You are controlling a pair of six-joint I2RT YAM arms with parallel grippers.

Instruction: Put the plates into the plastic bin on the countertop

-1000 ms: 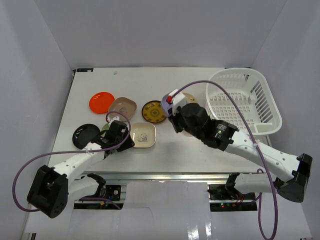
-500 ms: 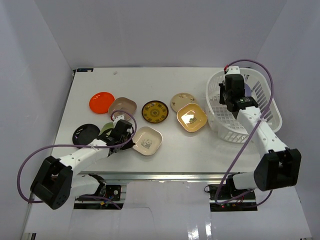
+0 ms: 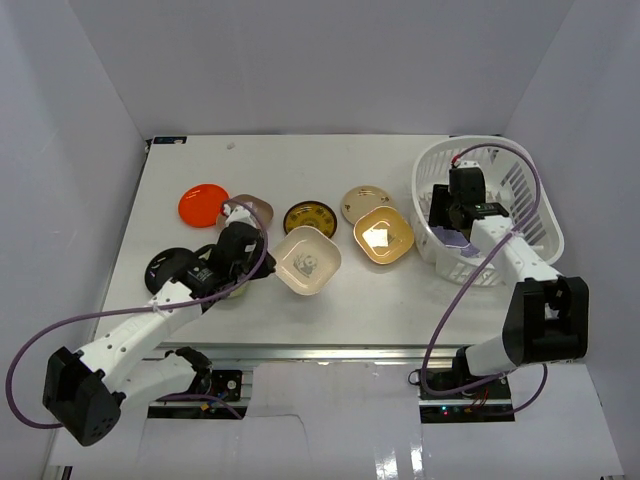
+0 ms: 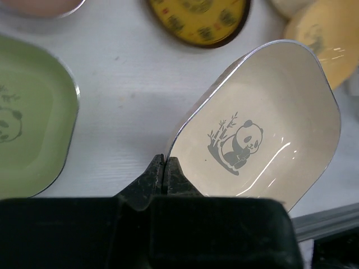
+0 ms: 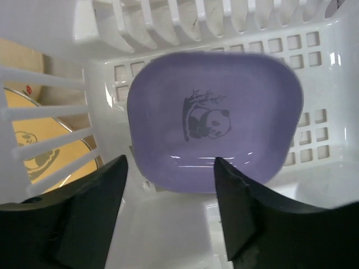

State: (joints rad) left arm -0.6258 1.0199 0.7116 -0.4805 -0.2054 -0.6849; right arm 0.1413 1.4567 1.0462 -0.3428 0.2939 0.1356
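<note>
Moved since before: cream panda plate [image 3: 308, 260] has come up off the countertop [image 3: 300, 165], and the right arm has swung from mid-table into the plastic bin [image 3: 530, 180], where its fingers have parted.
Plastic bin: stands at the far right of the countertop, with the purple panda plate [image 5: 216, 120] inside on the perforated floor, against the slotted wall [image 5: 224, 22] nearest the other plates.
Right gripper [image 5: 171, 168]: spread wide, holding nothing, poised just above the purple panda plate, one finger at its left edge and the other across its lower middle in the wrist view.
Right arm: folded back steeply from its base, forearm running up over the bin's near rim, wrist pointing down into the bin.
Cream panda plate: raised and tilted, its hollow facing the overhead camera, near the middle of the countertop.
Left gripper [image 4: 165, 174]: pinched tight on the cream panda plate's near rim, fingertips meeting across the thin edge.
Left arm: stretched diagonally from its base toward the table's centre, passing over the green plate [image 4: 28, 112].
Plates on countertop: yellow square plate [image 3: 383, 234] and beige round plate [image 3: 365, 200] near the bin; dark round plate [image 3: 308, 218], pink plate [image 3: 250, 208], orange plate [image 3: 203, 204] and black plate [image 3: 170, 268] further left.
</note>
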